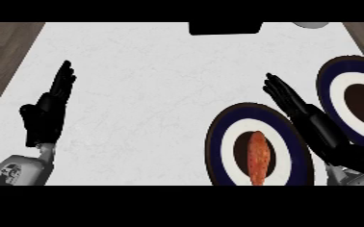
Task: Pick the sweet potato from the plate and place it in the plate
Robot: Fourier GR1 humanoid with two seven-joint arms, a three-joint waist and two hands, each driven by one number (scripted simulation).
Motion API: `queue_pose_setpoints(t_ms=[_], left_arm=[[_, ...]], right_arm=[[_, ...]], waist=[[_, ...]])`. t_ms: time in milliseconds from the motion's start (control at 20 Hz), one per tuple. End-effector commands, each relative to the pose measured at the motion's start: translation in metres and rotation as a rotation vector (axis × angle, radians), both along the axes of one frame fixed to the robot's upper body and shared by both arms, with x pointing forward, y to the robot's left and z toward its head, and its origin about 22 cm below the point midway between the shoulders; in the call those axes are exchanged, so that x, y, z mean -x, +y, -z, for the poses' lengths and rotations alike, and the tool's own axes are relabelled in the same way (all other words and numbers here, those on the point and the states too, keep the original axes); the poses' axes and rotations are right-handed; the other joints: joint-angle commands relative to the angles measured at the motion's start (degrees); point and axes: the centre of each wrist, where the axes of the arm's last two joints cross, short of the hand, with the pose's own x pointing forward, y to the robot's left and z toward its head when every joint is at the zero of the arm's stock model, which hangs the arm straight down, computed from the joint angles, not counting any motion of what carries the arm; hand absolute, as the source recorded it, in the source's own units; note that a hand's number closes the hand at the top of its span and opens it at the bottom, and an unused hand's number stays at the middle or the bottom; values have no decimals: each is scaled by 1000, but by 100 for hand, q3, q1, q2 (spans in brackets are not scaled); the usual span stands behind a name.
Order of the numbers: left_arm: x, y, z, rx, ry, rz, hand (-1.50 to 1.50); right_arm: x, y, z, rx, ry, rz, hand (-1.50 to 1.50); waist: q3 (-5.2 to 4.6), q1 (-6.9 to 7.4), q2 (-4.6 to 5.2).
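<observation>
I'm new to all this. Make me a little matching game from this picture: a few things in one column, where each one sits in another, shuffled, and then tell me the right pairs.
Things:
1. sweet potato
2. left hand
3. right hand
4. second plate

Places:
A. open and resting, fingers up, over the white counter at the view's left
B. at the right edge, partly cut off
C. lying in the middle of the near plate
D. open, between the two plates

Pairs: 1-C, 2-A, 3-D, 4-B
</observation>
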Motion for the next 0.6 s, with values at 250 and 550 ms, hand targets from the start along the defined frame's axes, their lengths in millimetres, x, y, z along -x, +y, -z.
queue_pose_setpoints(t_ms=[250,550], left_arm=[[-15,0,7,102,130,13,0],[1,9,26,145,177,40,0]], right_arm=[[-23,-69,1,-158,31,-97,150],[21,-89,74,-63,-133,300,-150]], waist=[[-206,10,71],[-195,-51,79]])
